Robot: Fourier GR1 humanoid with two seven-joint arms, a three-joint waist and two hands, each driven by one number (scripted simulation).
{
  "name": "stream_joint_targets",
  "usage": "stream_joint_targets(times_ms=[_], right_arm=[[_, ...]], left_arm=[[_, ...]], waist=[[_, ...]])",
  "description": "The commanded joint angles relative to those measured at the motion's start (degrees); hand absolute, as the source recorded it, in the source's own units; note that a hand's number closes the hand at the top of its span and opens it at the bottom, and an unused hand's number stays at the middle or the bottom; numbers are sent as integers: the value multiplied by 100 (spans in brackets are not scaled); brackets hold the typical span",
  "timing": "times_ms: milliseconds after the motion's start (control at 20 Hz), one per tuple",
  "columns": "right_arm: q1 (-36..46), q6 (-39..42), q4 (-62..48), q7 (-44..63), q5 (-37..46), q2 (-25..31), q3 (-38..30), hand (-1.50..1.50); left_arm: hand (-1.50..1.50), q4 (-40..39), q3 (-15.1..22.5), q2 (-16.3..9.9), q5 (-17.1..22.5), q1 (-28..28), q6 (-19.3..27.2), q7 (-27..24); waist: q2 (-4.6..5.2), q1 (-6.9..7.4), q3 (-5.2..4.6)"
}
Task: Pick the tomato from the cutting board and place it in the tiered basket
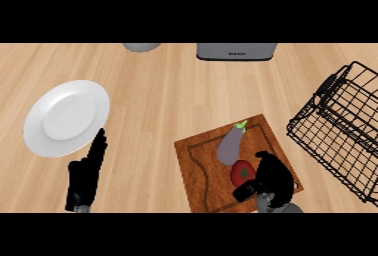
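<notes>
Right hand (270,181): black fingers (248,191) and thumb curl round the right and lower sides of the small round red tomato with a green stem star (241,172), touching it. The tomato sits on the brown wooden cutting board with a grooved border (199,165), in its lower right part, not lifted clear as far as can be seen. Just above the tomato, touching or nearly touching it, lies a pale purple elongated eggplant with a green stalk (231,142), tilted with the stalk toward the upper right. The board lies at an angle on the light wooden tabletop (177,90).

Right of the board, near its edge but apart from it, stands the black wire tiered basket (341,135); nothing shows inside it.

Left hand (87,175): fingers straight and together, pointing up, resting at the lower left and holding nothing. Its fingertips reach the lower right rim of a round white ceramic plate (66,117).

At the top edge, a grey box-shaped appliance (236,51) and a grey rounded object (142,46) are partly in view; what they are cannot be told.
</notes>
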State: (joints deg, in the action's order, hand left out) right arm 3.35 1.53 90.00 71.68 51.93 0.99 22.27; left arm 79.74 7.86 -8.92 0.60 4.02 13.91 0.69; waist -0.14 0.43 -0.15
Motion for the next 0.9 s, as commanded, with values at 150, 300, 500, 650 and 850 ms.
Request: stream_joint_targets(times_ms=[150, 300, 500, 650, 850], right_arm=[[347, -733, -477, 1250, -53, -92, 579, 150], [147, -459, -586, 965, 374, -92, 713, 150], [689, -418, -972, 838, 797, -91, 491, 150], [-859, -213, 219, -424, 764, 870, 338, 150], [-2038, -232, 912, -2433, -154, 2621, -477, 150]], left_arm=[[0, -26, -216, -173, 162, -15, -249, 101], [0, 56, 11, 51, -63, 188, -49, 2], [0, 161, 7, 78, -130, 112, 17, 142], [0, 137, 6, 128, -66, 365, -16, 42], [0, 174, -255, -14, 47, 429, 22, -21]], waist=[[18, 13, 14], [14, -5, 13], [16, 4, 15], [-14, -125, 14], [-71, -443, 24]])
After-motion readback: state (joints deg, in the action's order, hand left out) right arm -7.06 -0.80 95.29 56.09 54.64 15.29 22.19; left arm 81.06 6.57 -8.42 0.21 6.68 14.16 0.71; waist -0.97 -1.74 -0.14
